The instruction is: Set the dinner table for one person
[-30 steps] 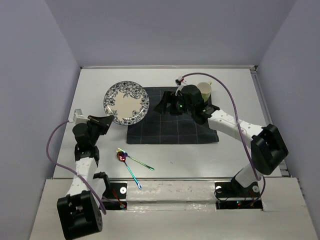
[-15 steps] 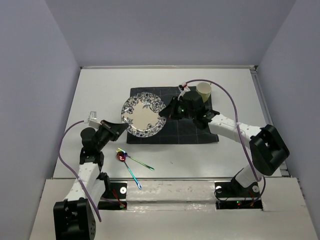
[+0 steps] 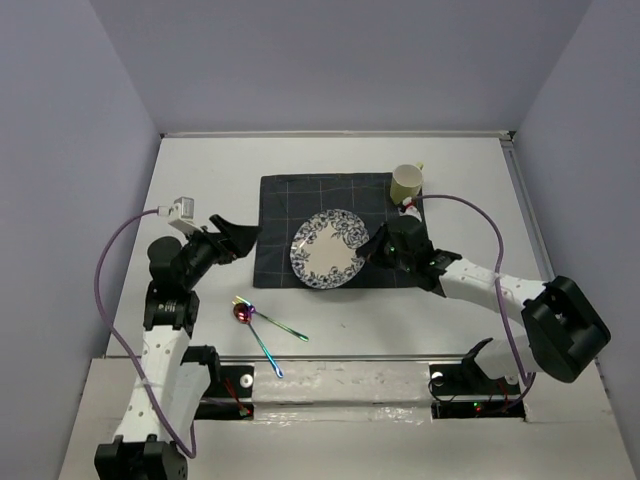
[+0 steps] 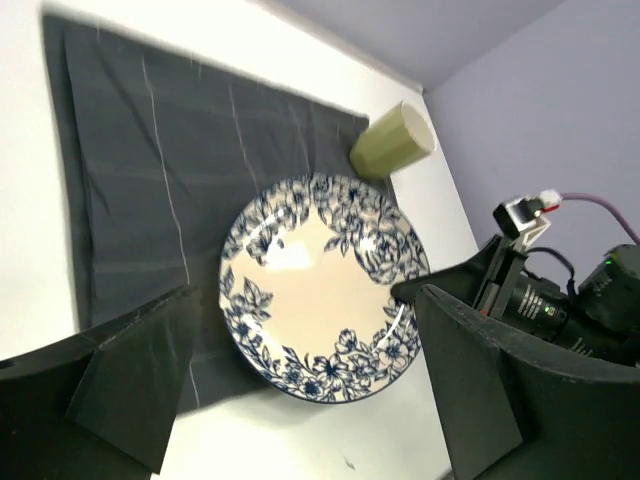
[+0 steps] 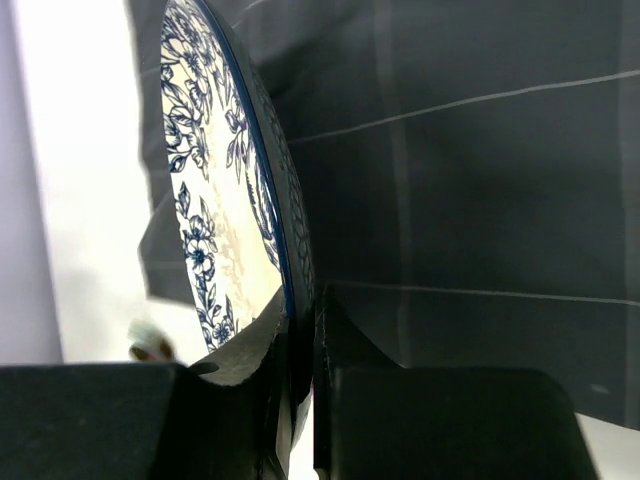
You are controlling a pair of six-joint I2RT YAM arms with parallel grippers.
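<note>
- Right wrist view: the right pincer (image 5: 298, 335) is seen clenched on the rim of the flowered plate (image 5: 225, 190), one finger on the face and one on the underside.
- In the top view the same right pincer (image 3: 374, 250) is found at the plate's right edge, with the plate (image 3: 328, 250) over the near half of the dark checked cloth (image 3: 290, 200).
- In the left wrist view the plate's near edge is shown reaching just past the cloth's near border onto the bare white surface. Whether the plate is already resting flat or is held slightly off the cloth cannot be told.
- The left pincer (image 3: 235, 235) is held spread and empty, just beside the cloth's left border and aimed at the plate.
- The cloth is laid out on the counter (image 3: 200, 170) at mid-depth, so the place mat is judged to be done. The plate is judged nearly placed, with centring and letting go left.
- The pale green cup (image 3: 406, 182) stands at the cloth's far right corner, a position that may already serve.
- Two iridescent pieces of cutlery (image 3: 262, 330) lie on the counter near the left arm, apart from the cloth. One is a spoon, while the other cannot be made out.
- Setting the cutlery beside the plate is judged the main step not yet done.
</note>
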